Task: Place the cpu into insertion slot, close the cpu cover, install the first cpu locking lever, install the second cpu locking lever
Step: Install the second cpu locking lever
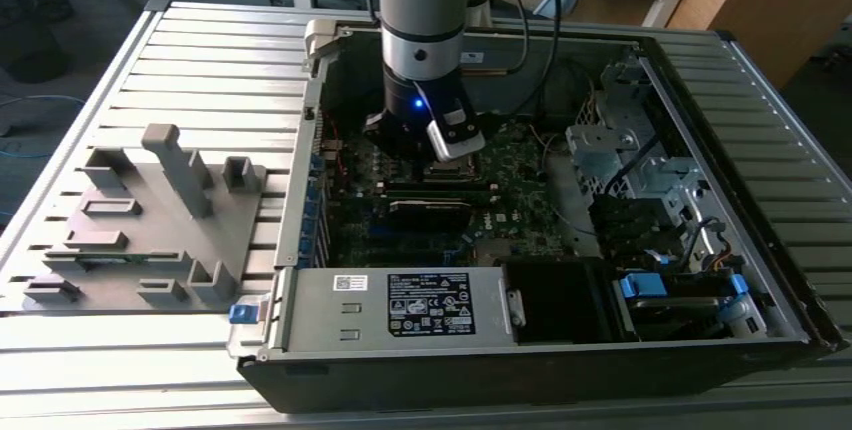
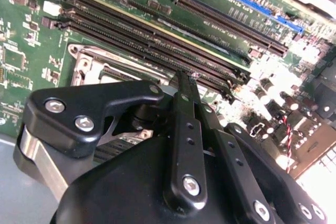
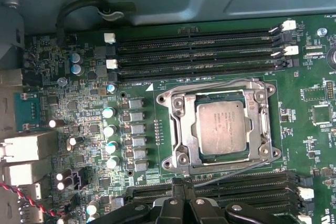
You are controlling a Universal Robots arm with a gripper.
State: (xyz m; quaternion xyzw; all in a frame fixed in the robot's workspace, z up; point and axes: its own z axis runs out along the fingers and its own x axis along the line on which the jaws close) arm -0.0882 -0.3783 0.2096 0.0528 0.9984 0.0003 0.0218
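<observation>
Silver-grey metal marks the cpu (image 3: 221, 127), which in the first wrist view lies flat and square inside the insertion slot (image 3: 201, 153), with the cpu cover (image 3: 177, 129) down around it so that the chip top shows through the frame's window. Thin wire locking levers (image 3: 231, 172) run along the frame's edges; one slants along the side nearest the gripper (image 3: 182, 190), and I cannot tell whether either is hooked under its catch. The gripper's black fingers (image 2: 181, 94) come together to a narrow point just beside that edge of the socket, and nothing shows between them; they look closed or nearly so, holding nothing. In the exterior view the arm (image 1: 423, 31) stands upright inside the open computer case (image 1: 533, 370), which rests on the ribbed worktop (image 1: 200, 61), with the grey parts fixture (image 1: 147, 220) well apart toward the exterior view's left. By my judgement the work stands at the levers: doing this well means pressing on the wire itself, not the frame or the memory slots (image 3: 199, 51) nearby, pushing down and sideways under the catch without sliding onto the board.
</observation>
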